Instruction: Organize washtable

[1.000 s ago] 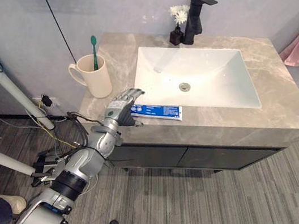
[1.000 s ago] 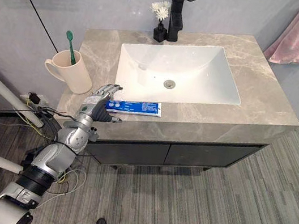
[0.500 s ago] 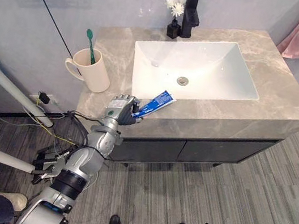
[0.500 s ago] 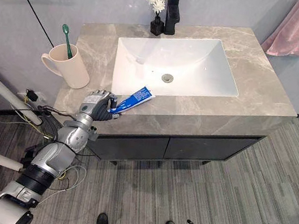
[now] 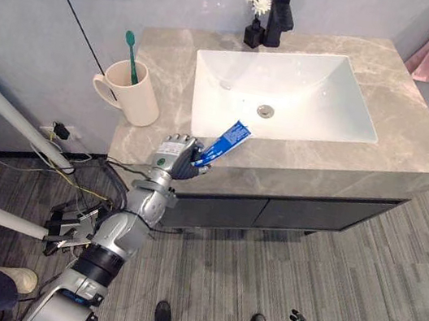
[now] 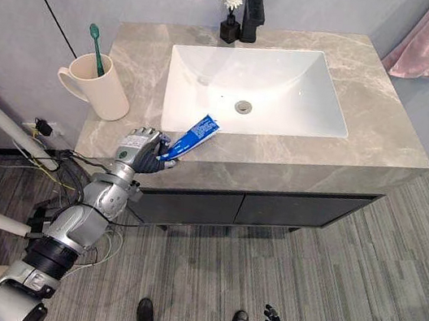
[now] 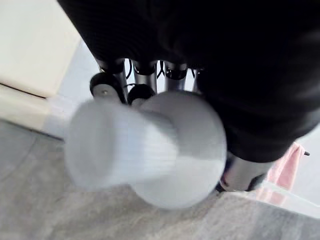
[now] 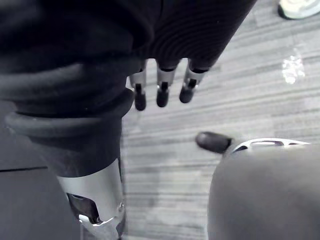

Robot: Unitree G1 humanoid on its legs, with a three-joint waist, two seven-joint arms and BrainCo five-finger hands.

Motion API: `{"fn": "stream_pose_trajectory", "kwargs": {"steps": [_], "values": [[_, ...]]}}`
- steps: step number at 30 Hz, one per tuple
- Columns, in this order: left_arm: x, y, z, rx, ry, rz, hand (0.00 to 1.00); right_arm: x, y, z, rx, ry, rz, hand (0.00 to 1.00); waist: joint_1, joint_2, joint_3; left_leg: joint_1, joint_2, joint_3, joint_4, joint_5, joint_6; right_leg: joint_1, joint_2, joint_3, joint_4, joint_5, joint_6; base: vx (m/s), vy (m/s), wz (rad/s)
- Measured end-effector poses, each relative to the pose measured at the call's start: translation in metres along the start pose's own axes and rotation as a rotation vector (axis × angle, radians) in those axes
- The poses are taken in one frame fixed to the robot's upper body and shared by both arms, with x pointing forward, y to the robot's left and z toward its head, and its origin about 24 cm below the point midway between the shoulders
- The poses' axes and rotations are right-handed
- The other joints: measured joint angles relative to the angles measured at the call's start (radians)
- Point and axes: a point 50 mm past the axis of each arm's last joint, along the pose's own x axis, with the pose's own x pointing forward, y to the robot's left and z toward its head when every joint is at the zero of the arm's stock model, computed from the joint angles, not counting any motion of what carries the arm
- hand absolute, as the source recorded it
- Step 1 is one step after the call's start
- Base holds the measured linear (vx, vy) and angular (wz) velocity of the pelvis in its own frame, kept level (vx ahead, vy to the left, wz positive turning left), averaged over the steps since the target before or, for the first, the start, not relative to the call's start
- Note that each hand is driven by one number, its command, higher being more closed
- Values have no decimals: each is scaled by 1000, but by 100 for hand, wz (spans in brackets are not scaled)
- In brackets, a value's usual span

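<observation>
While pinching toothpaste tube (image 5: 227, 140) in curled fingers (image 5: 187, 148) of left hand (image 5: 172, 157), holds it slanting toward sink (image 5: 315, 103), with cup (image 5: 136, 103) near, back-left on bench (image 5: 170, 58).

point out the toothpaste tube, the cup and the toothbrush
toothpaste tube (image 5: 226, 141), left eye view, middle of its blue body
cup (image 5: 134, 100), left eye view, its outer wall
toothbrush (image 5: 131, 60), left eye view, its green handle

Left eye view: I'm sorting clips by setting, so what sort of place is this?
Probably a bathroom, or a mock-up of one: a white sink in a stone-look vanity top, a black faucet behind it, and a cup holding a green toothbrush.
</observation>
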Motion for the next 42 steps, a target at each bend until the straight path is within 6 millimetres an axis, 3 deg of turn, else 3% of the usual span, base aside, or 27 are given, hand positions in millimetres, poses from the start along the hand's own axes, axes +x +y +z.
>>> {"fn": "stream_pose_trajectory", "kwargs": {"steps": [6, 10, 17, 23, 29, 34, 42], "values": [[2, 21, 22, -42, -84, 97, 100, -2, -8, 27, 99, -131, -46, 0, 1, 0, 0, 20, 0, 0, 2, 0, 0, 10, -2, 23, 7, 0, 0, 18, -4, -8], [2, 42, 43, -82, -184, 209, 100, -14, -12, 72, 200, -362, -22, 0, 0, 1, 0, 40, 0, 6, 2, -5, 0, 14, -2, 44, 15, -2, 0, -41, -8, -10], [-15, 53, 52, -105, -240, 258, 100, -76, -21, 146, 329, -836, 164, 0, -3, 7, -4, 79, 2, 6, -5, -7, 0, 29, -2, 45, 51, -15, 6, -73, -10, -3], [-21, 57, 56, -112, -276, 270, 100, -119, -18, 186, 607, -1118, 421, 0, 0, 9, -34, 82, 2, 4, -13, -5, -1, 28, -1, 45, 50, -15, 6, -13, -3, 0], [-27, 47, 68, -100, -365, 221, 100, -175, 9, 235, 864, -1397, 844, 0, 0, -4, -68, 81, 2, 2, -13, -5, -1, 33, 0, 42, 45, -14, 6, 6, -1, 0], [-34, 36, 80, -105, -452, 162, 100, -180, 25, 247, 1046, -1344, 1023, 0, 5, -14, -77, 89, 2, -3, -9, -6, 0, 45, -1, 40, 45, -15, 6, -26, -7, 3], [-39, 24, 90, -131, -497, 116, 100, -170, 36, 244, 1147, -1181, 1007, 0, 1, -12, -107, 93, 2, 1, -7, -6, 0, 46, -1, 44, 45, -13, 8, -25, -6, -1]]}}
